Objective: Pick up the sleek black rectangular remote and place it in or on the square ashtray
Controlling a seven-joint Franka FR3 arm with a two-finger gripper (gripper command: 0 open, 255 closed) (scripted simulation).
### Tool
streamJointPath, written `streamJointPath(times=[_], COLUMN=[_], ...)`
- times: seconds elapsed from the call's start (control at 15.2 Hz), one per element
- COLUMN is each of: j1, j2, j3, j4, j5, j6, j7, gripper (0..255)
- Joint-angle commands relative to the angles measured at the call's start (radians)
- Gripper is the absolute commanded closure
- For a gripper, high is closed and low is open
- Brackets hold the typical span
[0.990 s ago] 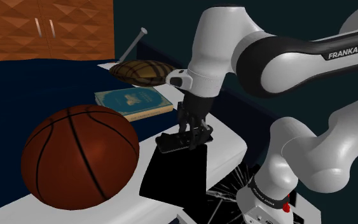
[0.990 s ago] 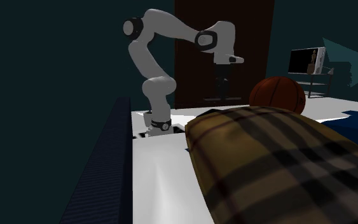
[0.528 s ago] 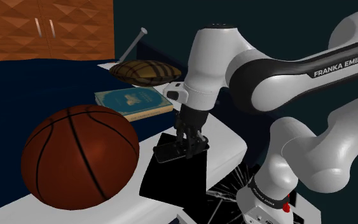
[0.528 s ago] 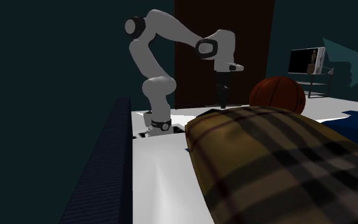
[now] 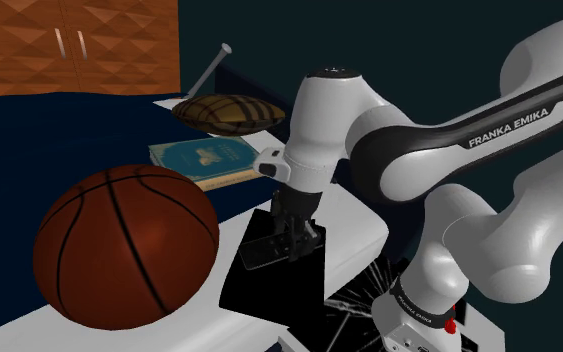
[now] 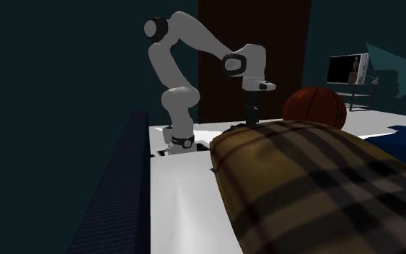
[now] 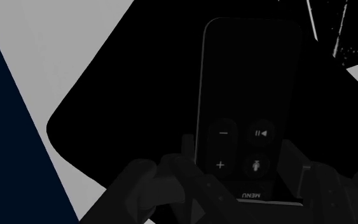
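Observation:
A slim black rectangular remote [image 7: 247, 95] with round buttons and a MENU label is clasped at its near end between my gripper's [image 7: 241, 175] black fingers [image 7: 190, 159]. Right beneath it lies the black square ashtray [image 7: 120, 114] with rounded corners, on the white surface. From the shoulder view, the gripper [image 5: 294, 242] holds the remote [image 5: 265, 248] flat and low over the ashtray [image 5: 274, 285], near the table's front corner. Whether the remote touches the ashtray I cannot tell. In the second exterior view the gripper [image 6: 250, 119] dips behind a plaid cushion.
A big basketball [image 5: 124, 245] sits on the white table [image 5: 354, 225] just to the shoulder view's left of the ashtray. Behind it lie a blue book [image 5: 209, 160] and a plaid cushion [image 5: 227, 112]. A wooden cabinet [image 5: 69, 45] stands at the back.
The arm has come down and shifted slightly to the shoulder view's left, bringing the held remote lower over the black ashtray. The fingers stay shut on it.

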Motion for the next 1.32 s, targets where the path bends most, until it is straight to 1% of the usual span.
streamJointPath(times=[0.0,0.33,0.4,0.73,0.99,1.25], j1=[0.001,0.001,0.001,0.001,0.0,0.0], j2=[0.001,0.001,0.001,0.001,-0.063,-0.063], j3=[0.001,0.001,0.001,0.001,-0.002,-0.002], j4=[-0.003,-0.002,-0.002,-0.002,0.087,0.087], j5=[0.001,0.001,0.001,0.001,-0.002,-0.002], j6=[0.004,0.004,0.004,0.004,-0.149,-0.149], j7=[0.001,0.001,0.001,0.001,0.002,0.002], gripper=[255,255,0,0,0,0])
